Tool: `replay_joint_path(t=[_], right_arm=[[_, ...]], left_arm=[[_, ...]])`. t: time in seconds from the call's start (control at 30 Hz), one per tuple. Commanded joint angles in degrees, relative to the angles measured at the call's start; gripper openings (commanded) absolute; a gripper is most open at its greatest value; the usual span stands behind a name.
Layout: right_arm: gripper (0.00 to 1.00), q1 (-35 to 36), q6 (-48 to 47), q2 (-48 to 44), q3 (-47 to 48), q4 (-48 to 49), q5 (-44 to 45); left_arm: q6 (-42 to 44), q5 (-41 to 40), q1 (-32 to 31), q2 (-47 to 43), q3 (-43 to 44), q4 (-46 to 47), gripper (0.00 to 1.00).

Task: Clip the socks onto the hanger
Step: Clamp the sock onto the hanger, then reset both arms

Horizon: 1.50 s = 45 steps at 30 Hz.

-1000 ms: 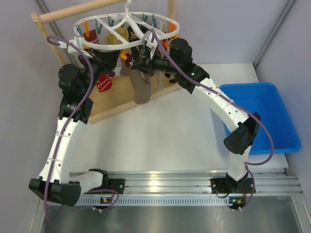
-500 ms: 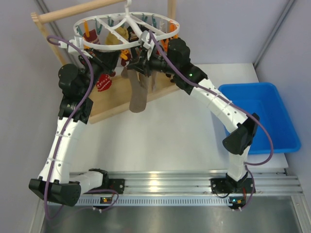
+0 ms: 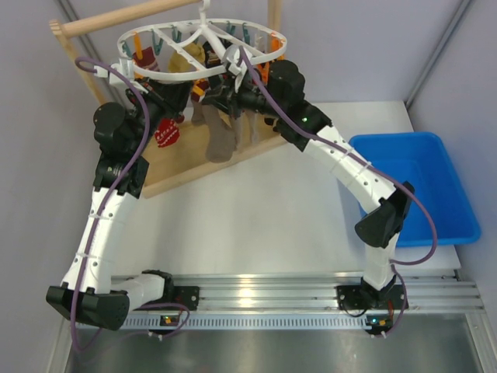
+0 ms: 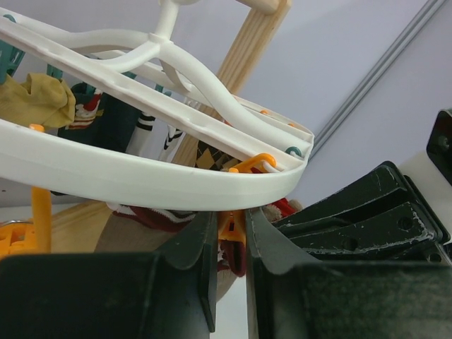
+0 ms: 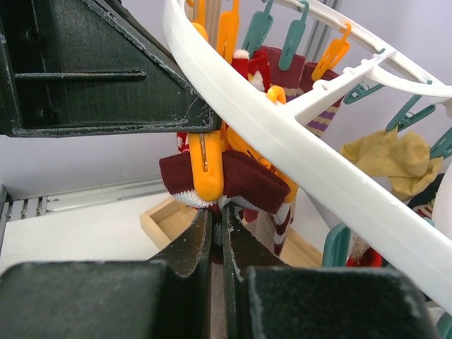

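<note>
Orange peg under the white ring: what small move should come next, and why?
Probably ease the left gripper open: it squeezes the orange peg, and the right gripper holds the sock cuff at the peg's lower tip, so it could bite.

Hanger [image 3: 167, 75] above frame [image 3: 167, 176] rear left; bin [image 3: 403, 140] right on table [image 3: 264, 221].

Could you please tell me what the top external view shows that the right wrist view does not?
Only the top external view shows the blue plastic bin and the whole dangling length of a taupe fabric sock. The right wrist view shows close up an orange plastic peg lying over a dark red cuff, just above the right gripper. Both show the white plastic oval hanger and a yellow sock.
</note>
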Motion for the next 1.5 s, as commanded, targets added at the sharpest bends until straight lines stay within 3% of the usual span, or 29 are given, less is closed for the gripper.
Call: replay_joint_path(t=[0.0, 0.03, 0.1, 0.13, 0.2, 0.23, 0.53, 0.6, 0.63, 0.73, 0.83, 1.13, 1.23, 1.33, 1.47], right_arm=[[0.00, 1.63, -0.18, -0.31, 3.12, 3.59, 0.35], [0.00, 1.63, -0.45, -0.31, 3.12, 3.59, 0.43], [0.00, 1.63, -0.80, -0.31, 2.94, 3.33, 0.69], [0.00, 1.63, -1.32, -0.40, 2.86, 3.16, 0.78], [0.00, 1.63, -2.03, -0.49, 2.51, 2.72, 1.22], [0.00, 1.54, -2.47, -0.84, 2.07, 2.80, 1.40], [0.01, 1.10, -4.23, -1.98, -0.31, 2.36, 1.84], [0.13, 1.10, -4.14, -2.86, -1.18, 2.10, 0.88], [0.27, 1.10, -3.97, -3.30, -1.54, 1.84, 0.44], [0.50, 1.19, -3.17, -5.32, -2.85, 0.00, -1.32], [0.64, 1.19, -2.03, -8.83, -5.49, -0.97, -1.59], [0.92, 1.01, -5.98, -24.99, -22.18, -7.30, 2.36], [0.99, -1.96, -7.30, -30.62, -27.98, -9.05, 4.30], [1.00, -8.01, -6.60, -35.72, -33.78, -10.81, 4.13], [1.00, -14.62, -9.76, -41.52, -41.24, -16.59, 7.10]], left_arm=[[-1.08, 2.90, -0.24, -0.03, -0.56, -0.20, 0.21], [-1.35, 2.81, -0.24, -0.12, -0.56, -0.11, 0.31], [-1.26, 2.20, -0.16, -0.56, -0.38, -0.02, 0.42], [-1.26, 1.24, -0.16, -0.91, -0.12, -0.02, 0.53], [-1.35, 0.27, -0.16, -1.78, 0.15, -0.11, 0.61], [-1.35, -0.35, -0.24, -2.05, 0.41, -0.02, 0.70], [1.46, -0.97, -0.16, -9.34, -0.99, -1.51, 0.91], [3.03, -2.11, -0.16, -12.15, -2.39, -2.21, 0.96], [3.57, -2.63, -0.16, -13.12, -2.66, -4.83, 0.98], [6.90, -4.57, 0.02, -16.37, -3.02, -9.14, 0.98], [9.45, -6.59, 0.63, -18.92, -3.19, -12.58, 0.98], [24.74, -11.15, 1.34, -25.70, -8.03, -25.76, 0.98], [29.66, -11.95, 1.34, -24.56, -6.71, -34.02, 0.98], [34.93, -7.14, 1.34, -21.85, -5.40, -42.25, 0.98], [33.99, -8.51, 1.25, -17.09, -3.46, -48.44, 0.98]])
